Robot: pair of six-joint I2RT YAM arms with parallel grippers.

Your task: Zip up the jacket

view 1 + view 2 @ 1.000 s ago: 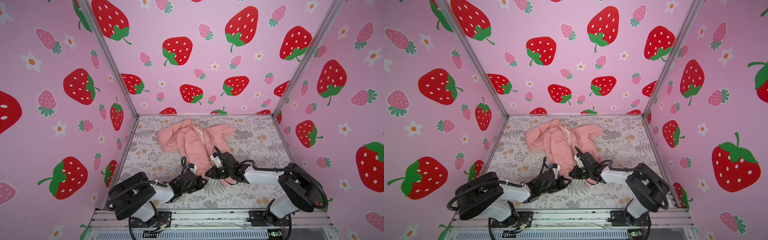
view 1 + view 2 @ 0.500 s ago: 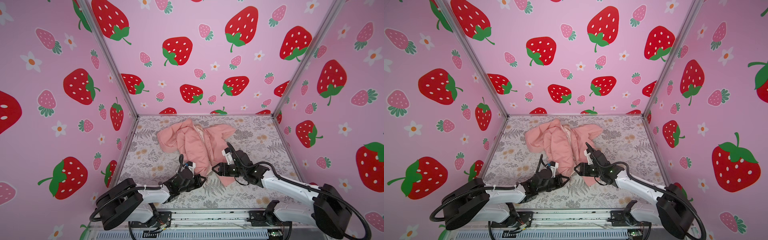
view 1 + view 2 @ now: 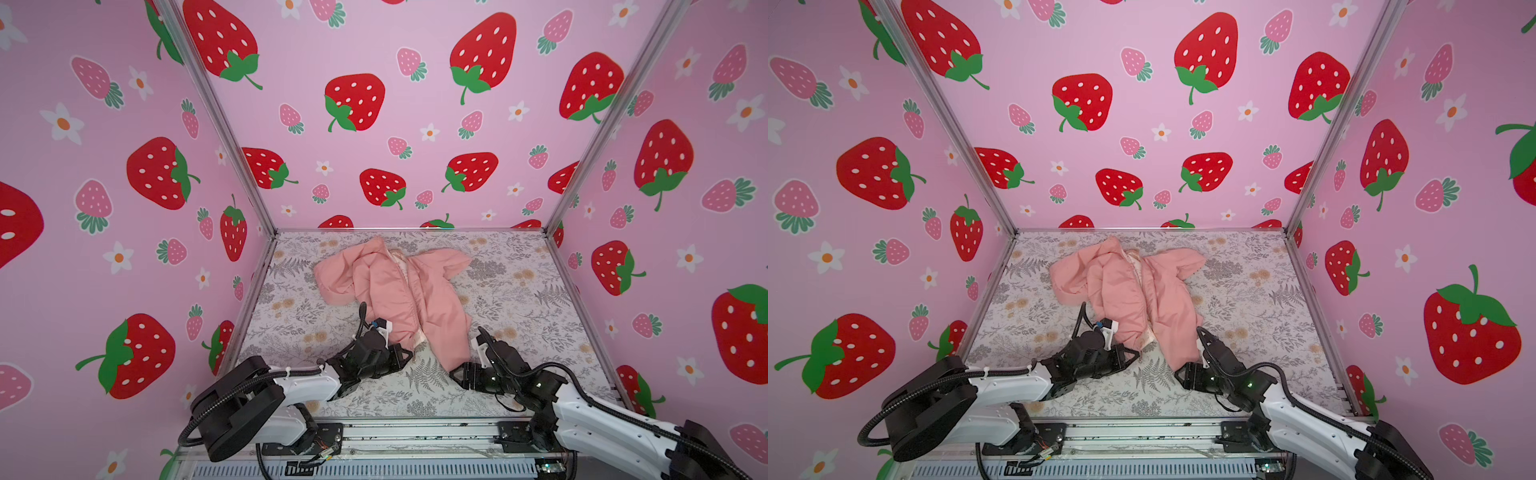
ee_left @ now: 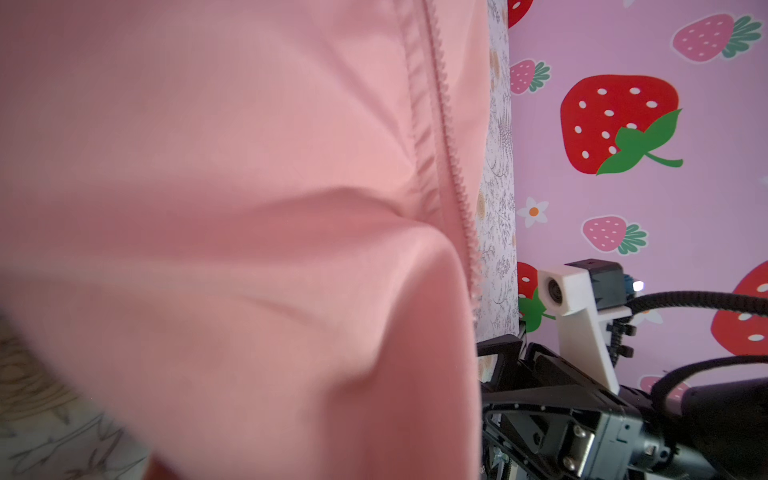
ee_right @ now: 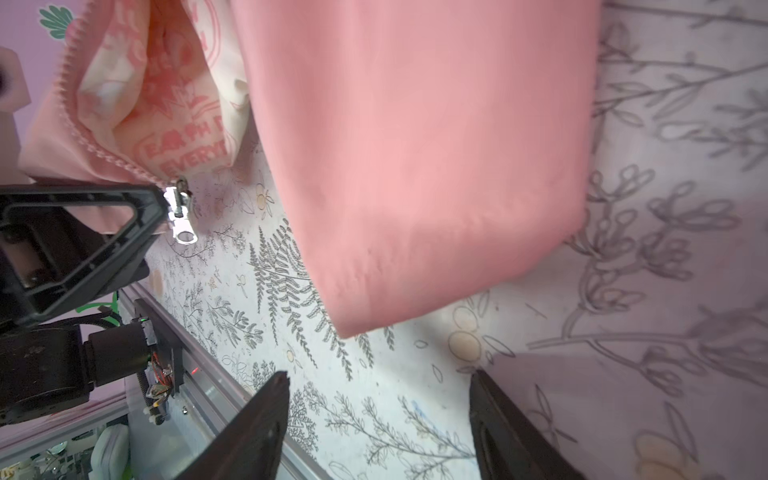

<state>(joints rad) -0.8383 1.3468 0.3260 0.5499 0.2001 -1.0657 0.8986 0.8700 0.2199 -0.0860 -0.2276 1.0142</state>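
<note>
Hem of the small salmon-pink cloth jacket [image 3: 399, 299], sprawled on the floral-print mat [image 3: 519, 291], is clamped in the left gripper [image 3: 407, 354] beside the silver metal zip pull [image 5: 183, 220] as an anchor, while the right gripper [image 5: 378, 374] is held wide and empty nearby.

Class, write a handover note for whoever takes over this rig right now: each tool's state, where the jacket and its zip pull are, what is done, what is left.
Left tool: shut, apparently pinching the jacket hem right beside the zip pull.
Right tool: open, empty, low over the table, just short of the other front panel's hem.
Jacket: mid-table, front open; zip pull at the bottom of one zip edge.
Done: nothing zipped; the two zip edges lie apart.
Left: probably bring the free panel's zip edge to the zip pull, seat it, pull up.
</note>
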